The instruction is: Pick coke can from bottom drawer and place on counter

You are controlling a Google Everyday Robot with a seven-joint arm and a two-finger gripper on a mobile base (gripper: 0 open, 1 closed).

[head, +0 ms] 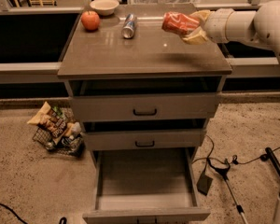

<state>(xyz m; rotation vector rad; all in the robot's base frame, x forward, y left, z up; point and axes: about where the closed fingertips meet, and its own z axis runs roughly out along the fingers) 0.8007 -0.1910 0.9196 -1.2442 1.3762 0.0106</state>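
Observation:
The coke can (176, 23) is red-orange with white lettering and lies sideways in my gripper (189, 26), held in the air above the right rear part of the counter (144, 55). The gripper comes in from the right on a white arm and its cream fingers are shut on the can. The bottom drawer (144, 183) is pulled open at the foot of the cabinet and nothing shows inside it.
On the counter's back stand a red apple (90, 20), a cream bowl (105, 6) and a silver-and-blue can (129, 26) lying on its side. A wire basket of snack bags (56, 127) sits on the floor left. Cables and a stand (224, 169) lie right.

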